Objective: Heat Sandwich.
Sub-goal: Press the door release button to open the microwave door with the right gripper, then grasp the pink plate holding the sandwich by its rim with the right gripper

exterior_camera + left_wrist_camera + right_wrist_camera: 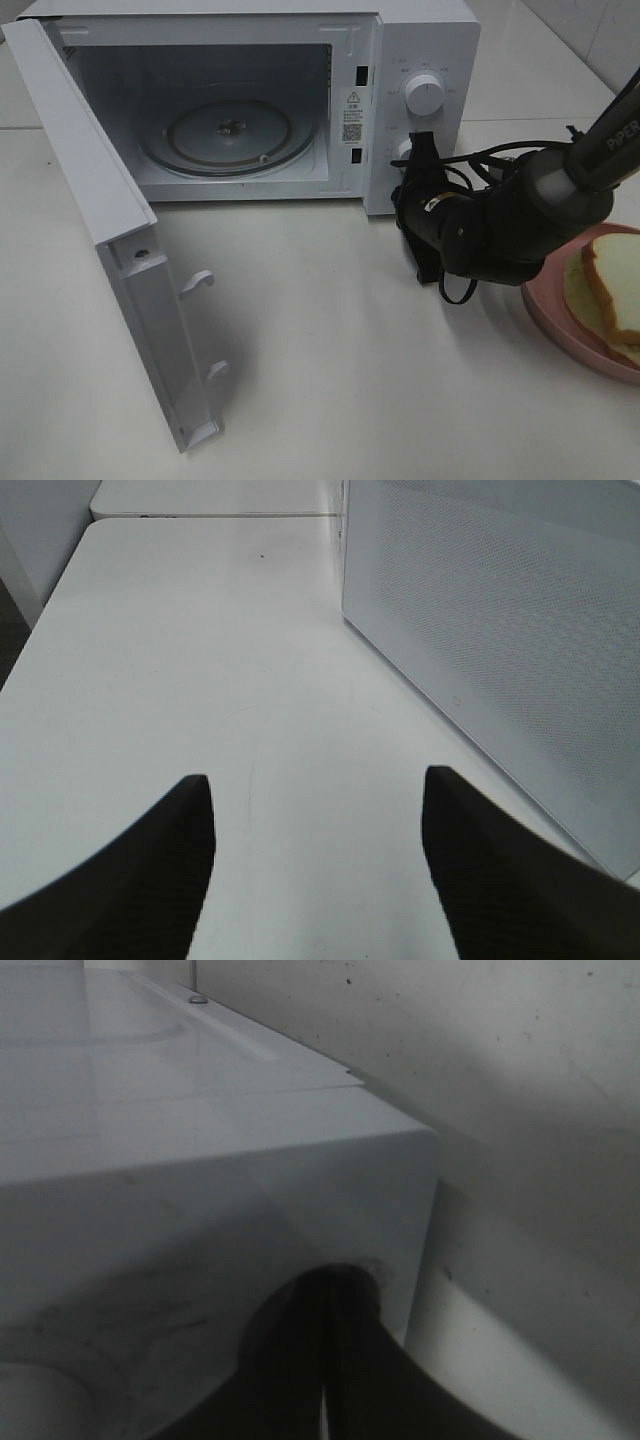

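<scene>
- White microwave (425,50) on the worktop (330,350), door (95,190) swung wide open, glass turntable (228,135) visible inside.
- I see the sandwich (603,292) on the pink plate (555,315) at the right edge of the high view, outside the oven, just right of the right arm.
- Right hand (325,1330) is clenched, fingers pressed together on nothing, with the tips at the control panel below the upper dial (424,96).
- Left hand (315,820) is released, fingers apart with nothing between them, low over the worktop beside the microwave door's outer face.
</scene>
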You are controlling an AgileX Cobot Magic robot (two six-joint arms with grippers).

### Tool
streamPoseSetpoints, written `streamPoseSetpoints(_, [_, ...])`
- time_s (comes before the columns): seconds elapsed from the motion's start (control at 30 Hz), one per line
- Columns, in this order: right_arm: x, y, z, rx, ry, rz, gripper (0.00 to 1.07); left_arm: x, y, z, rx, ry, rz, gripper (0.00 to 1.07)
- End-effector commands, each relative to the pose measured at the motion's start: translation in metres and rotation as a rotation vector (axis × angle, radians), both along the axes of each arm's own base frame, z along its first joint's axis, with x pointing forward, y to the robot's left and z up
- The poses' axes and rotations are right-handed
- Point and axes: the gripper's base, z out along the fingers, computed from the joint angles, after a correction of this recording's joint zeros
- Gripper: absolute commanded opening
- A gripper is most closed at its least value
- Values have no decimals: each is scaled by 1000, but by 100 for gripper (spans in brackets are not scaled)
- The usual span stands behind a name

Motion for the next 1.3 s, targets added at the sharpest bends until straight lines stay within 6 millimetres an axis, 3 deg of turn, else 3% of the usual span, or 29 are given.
streamPoseSetpoints(0.03, [21,-14,38,18,-235,-68,0,-2,0,0,-6,-21,1,59])
streamPoseSetpoints(0.73, [-47,-2,17,5,33,50,0,-2,0,0,-6,-21,1,59])
streamPoseSetpoints(1.03, [-72,-7,39,-23,81,134,1,-2,0,0,-6,-21,1,59])
streamPoseSetpoints(1.3, [-94,-4,66,-209,193,411,1,-2,0,0,-6,-21,1,59])
